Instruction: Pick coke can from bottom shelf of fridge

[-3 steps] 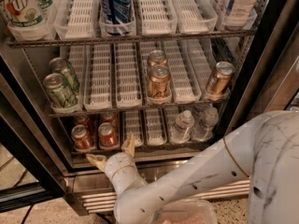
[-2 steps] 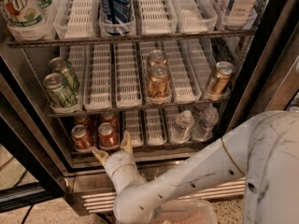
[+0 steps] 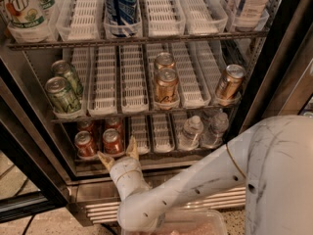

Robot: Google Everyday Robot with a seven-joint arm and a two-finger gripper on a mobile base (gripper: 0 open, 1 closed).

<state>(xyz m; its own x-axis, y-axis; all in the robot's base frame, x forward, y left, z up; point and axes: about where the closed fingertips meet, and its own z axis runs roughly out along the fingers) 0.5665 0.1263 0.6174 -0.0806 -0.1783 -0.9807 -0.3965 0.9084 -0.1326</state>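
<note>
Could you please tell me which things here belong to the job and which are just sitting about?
Job: coke can; bottom shelf; fridge; hand, open just in front of that can.
Just about: green cans; bronze cans; water bottles; blue drinks on an upper rack.

- Gripper point(image 3: 119, 154): two tan, pointed fingers point(image 3: 132, 148) spread apart on a white ribbed wrist, at the front edge of the bottom shelf point(image 3: 161, 133).
- Arm point(image 3: 195, 182): smooth white shell, small dark screw holes, thin gold seam.
- Shoulder casing point(image 3: 279, 175): large, rounded, white, grey-scuffed.
</note>
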